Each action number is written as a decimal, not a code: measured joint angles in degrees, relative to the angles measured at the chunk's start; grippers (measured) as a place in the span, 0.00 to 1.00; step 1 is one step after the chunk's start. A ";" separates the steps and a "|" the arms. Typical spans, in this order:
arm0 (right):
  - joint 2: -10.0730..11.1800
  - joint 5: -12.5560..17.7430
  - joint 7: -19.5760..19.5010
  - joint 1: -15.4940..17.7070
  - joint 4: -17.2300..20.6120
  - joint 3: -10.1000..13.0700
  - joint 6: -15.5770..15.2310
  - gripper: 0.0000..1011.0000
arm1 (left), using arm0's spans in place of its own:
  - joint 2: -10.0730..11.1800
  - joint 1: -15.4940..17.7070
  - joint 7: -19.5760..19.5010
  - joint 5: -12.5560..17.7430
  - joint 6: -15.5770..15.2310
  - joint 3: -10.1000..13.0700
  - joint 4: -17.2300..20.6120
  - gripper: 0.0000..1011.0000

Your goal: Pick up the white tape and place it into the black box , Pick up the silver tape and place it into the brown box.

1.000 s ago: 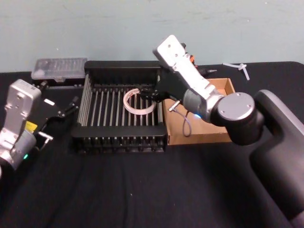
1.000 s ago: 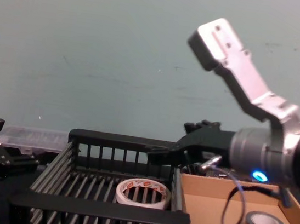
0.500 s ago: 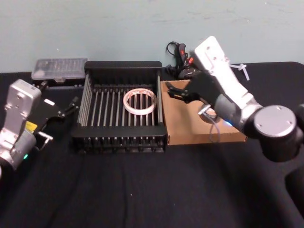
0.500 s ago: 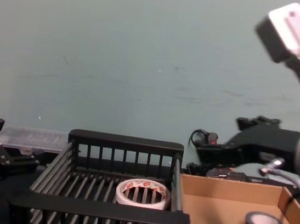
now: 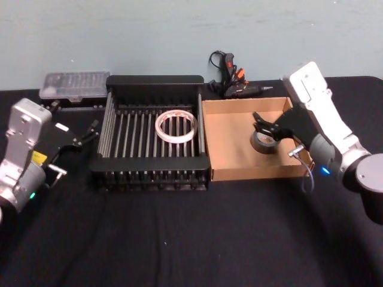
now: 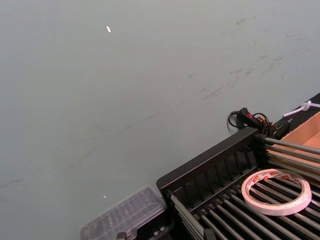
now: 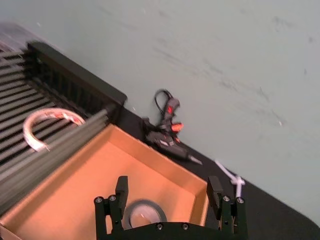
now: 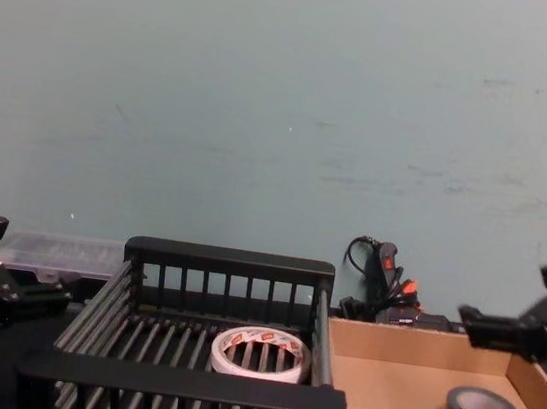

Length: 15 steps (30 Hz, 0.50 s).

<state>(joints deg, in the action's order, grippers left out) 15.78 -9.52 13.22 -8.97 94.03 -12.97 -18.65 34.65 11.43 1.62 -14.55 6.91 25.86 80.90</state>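
Over the brown box (image 5: 230, 152) I see my right gripper (image 5: 267, 126), fingers apart, above the silver tape (image 5: 263, 142) lying near the box's right wall. White tape (image 5: 176, 127) lies flat in the black box (image 5: 149, 178), toward its back right. My left gripper (image 5: 85, 134) sits parked at the table's left edge, fingers apart.

White tape (image 8: 260, 354) inside black box (image 8: 229, 259)

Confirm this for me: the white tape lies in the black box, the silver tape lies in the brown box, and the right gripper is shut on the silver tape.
One part is wrong. The right gripper is not shut on the silver tape: the right wrist view shows its fingers spread wide apart above the roll, which lies free on the floor of the brown box. The rest holds: the white tape lies in the black box.
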 joint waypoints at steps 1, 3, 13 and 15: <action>0.00 -0.23 -0.22 0.29 -0.38 0.49 -0.05 0.99 | 0.00 0.00 0.00 0.00 0.00 0.00 0.00 0.99; -0.01 -0.48 -0.41 0.49 -0.81 0.94 -0.10 0.99 | 0.00 0.00 0.00 0.00 0.00 0.00 0.00 0.99; -0.93 -2.10 -1.04 0.70 -4.08 2.56 -0.36 0.99 | 0.00 0.00 0.00 0.00 0.00 0.00 0.00 0.99; -1.11 -2.33 -1.04 0.63 -4.48 2.66 -0.37 0.99 | 0.00 0.00 0.00 0.00 0.00 0.00 0.00 0.99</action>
<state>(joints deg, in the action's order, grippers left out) 14.67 -11.85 12.18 -8.35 89.55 -10.31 -19.02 34.65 11.43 1.62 -14.55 6.91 25.86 80.90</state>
